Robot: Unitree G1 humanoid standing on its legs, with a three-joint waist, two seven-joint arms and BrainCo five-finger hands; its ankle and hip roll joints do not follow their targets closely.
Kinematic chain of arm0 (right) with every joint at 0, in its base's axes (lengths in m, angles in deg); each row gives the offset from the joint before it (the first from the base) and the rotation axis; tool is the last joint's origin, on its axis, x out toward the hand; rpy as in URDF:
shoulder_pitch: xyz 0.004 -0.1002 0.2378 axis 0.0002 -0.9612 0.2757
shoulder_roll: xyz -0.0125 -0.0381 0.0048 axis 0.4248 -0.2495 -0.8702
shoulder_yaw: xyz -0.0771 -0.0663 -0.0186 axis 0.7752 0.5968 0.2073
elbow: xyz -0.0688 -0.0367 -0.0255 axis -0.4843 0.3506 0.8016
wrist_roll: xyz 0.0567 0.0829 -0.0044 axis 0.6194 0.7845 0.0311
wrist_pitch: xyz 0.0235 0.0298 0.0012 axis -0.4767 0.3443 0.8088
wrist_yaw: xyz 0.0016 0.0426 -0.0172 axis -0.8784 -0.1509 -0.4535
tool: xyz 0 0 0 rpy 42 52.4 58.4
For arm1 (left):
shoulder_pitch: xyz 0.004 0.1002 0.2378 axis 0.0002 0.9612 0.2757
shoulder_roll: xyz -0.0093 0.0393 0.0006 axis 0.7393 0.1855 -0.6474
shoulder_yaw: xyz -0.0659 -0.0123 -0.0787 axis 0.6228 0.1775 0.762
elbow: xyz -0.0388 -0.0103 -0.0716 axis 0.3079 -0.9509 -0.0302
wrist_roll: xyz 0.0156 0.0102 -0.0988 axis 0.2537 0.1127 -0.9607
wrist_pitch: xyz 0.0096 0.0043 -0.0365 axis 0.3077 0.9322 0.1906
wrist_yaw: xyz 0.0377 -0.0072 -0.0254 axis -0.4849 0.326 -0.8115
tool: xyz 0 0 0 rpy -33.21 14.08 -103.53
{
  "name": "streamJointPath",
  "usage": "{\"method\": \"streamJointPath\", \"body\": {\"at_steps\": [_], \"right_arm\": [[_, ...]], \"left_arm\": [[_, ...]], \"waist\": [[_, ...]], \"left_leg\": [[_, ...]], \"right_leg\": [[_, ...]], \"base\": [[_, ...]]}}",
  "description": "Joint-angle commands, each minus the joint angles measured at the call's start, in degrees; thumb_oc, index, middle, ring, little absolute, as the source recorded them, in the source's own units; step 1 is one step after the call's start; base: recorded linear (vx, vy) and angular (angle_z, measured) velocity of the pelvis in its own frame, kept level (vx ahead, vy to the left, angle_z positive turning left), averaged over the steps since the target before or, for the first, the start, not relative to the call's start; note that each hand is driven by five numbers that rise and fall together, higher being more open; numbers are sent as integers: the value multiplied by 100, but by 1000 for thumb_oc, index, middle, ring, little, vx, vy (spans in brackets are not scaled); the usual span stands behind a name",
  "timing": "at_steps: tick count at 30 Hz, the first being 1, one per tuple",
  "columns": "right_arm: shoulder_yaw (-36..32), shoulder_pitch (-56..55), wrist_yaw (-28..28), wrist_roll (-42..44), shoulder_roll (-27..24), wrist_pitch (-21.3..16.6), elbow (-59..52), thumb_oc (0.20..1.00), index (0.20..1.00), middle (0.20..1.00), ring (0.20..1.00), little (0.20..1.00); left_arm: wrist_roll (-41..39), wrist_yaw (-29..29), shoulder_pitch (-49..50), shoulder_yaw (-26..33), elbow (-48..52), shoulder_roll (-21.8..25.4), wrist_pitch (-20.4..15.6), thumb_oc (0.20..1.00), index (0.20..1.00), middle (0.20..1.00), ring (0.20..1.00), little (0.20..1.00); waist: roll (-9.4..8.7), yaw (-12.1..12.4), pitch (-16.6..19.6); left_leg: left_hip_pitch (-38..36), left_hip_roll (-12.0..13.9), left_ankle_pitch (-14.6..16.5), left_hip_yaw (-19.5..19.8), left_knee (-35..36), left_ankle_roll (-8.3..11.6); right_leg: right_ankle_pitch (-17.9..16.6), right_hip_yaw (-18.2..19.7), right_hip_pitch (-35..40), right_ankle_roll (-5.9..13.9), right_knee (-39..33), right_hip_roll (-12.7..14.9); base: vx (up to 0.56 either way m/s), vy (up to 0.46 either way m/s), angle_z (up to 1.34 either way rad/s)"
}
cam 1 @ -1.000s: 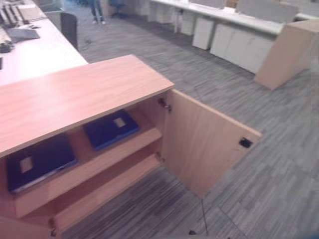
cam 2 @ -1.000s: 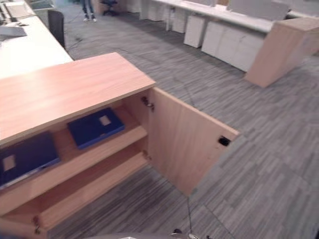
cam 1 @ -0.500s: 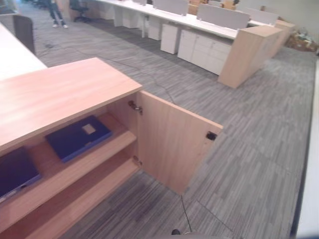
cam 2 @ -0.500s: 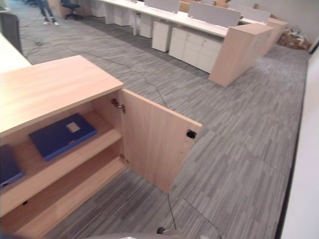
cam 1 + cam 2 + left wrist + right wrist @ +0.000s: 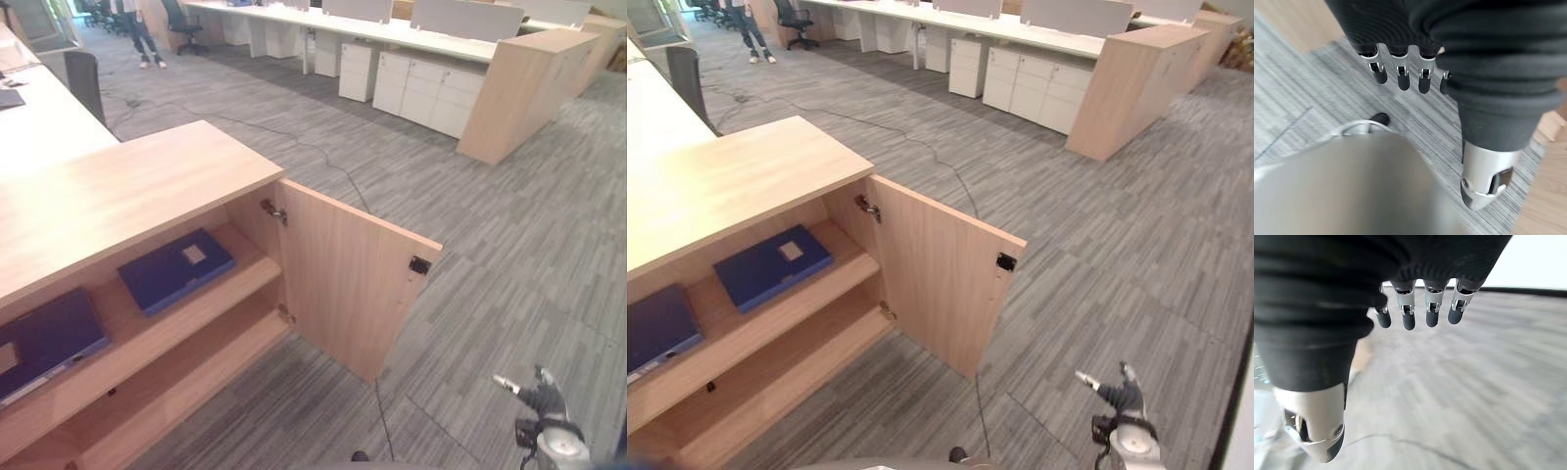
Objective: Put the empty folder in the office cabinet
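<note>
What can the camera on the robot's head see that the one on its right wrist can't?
The left eye view alone shows the open cabinet, its door swung out, two blue folders on the upper shelf, white desks and a person far off. The right wrist view alone shows the right robot hand's fingers close up, straight and holding nothing. Both show the grey carpet and the right robot hand.

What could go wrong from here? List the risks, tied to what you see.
1. Both hands look empty: the left hand hangs open over carpet and the right hand is swinging up with spread fingers, so no folder may be in hand to place.
2. The cabinet door stands wide open and could catch an arm or a step.
3. Two blue folders already lie on the upper shelf, limiting space there.
</note>
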State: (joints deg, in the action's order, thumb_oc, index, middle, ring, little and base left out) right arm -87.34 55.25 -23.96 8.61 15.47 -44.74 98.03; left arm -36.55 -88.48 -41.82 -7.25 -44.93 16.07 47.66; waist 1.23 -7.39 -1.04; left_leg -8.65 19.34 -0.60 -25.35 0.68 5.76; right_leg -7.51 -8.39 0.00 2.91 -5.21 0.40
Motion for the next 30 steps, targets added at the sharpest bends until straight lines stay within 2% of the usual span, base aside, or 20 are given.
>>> {"method": "streamJointPath", "body": {"at_steps": [1, 4, 5, 8, 9, 16, 21, 30], "right_arm": [[-209, 341, 43, -321, -104, -333, -279, 1000, 1000, 1000, 1000, 1000], [-189, 469, -205, -413, -364, -391, -822, 1000, 1000, 1000, 1000, 1000], [-79, 606, -472, -265, -525, -458, -995, 1000, 1000, 1000, 1000, 1000], [104, 798, -702, 74, -626, -541, -917, 1000, 1000, 1000, 1000, 1000], [430, 1224, -827, 329, -732, -545, -584, 1000, 1000, 1000, 1000, 1000], [1021, 1946, -1056, 755, -930, -499, -73, 1000, 1000, 1000, 1000, 1000], [1301, 2225, -1212, 969, -1031, -466, 78, 1000, 1000, 1000, 1000, 1000], [1773, 2827, -1240, 1521, -776, -458, 922, 1000, 1000, 1000, 1000, 1000]], "left_arm": [[86, 33, -39, -80, -139, 142, -71, 1000, 1000, 1000, 1000, 1000], [88, 133, 29, -119, 14, 157, -87, 1000, 1000, 1000, 1000, 1000], [77, 206, 65, -167, 62, 182, -103, 1000, 1000, 1000, 1000, 1000], [60, 279, 94, -223, 71, 204, -107, 1000, 1000, 1000, 1000, 1000], [35, 374, 84, -312, 19, 234, -123, 1000, 1000, 1000, 1000, 1000], [49, 374, 54, -327, -230, 347, -111, 1000, 1000, 1000, 1000, 1000], [53, 370, 94, -290, -294, 373, -94, 1000, 1000, 1000, 1000, 1000], [-119, 295, 321, -455, -242, 231, -157, 1000, 1000, 1000, 1000, 1000]], "waist": [[-489, 40, 153], [-425, 96, 141], [-397, 146, 129], [-373, 184, 127], [-353, 263, 138], [-346, 394, 157], [-343, 454, 168], [-356, 619, 131]], "left_leg": [[332, -59, -199, 118, -142, 243], [358, -55, -248, 148, -124, 269], [386, -49, -273, 175, -129, 285], [410, -42, -295, 206, -145, 302], [419, -33, -318, 224, -152, 321], [466, -38, -365, 294, -157, 370], [477, -46, -407, 322, -114, 390], [536, -50, -492, 425, -81, 422]], "right_leg": [[1138, -52, 436, 181, 71, -110], [1157, -97, 446, 166, 82, -127], [1168, -113, 445, 157, 90, -134], [1175, -128, 449, 146, 98, -140], [1177, -148, 480, 125, 76, -149], [1201, -216, 545, 79, 61, -164], [1213, -251, 560, 69, 56, -161], [1255, -319, 581, 39, 43, -190]], "base": [[-19, 9, 11], [-28, 8, 5], [-35, 9, 3], [-14, 3, 1], [0, 0, 0], [-5, -1, 5], [-1, 0, 6], [-17, -12, 4]]}}
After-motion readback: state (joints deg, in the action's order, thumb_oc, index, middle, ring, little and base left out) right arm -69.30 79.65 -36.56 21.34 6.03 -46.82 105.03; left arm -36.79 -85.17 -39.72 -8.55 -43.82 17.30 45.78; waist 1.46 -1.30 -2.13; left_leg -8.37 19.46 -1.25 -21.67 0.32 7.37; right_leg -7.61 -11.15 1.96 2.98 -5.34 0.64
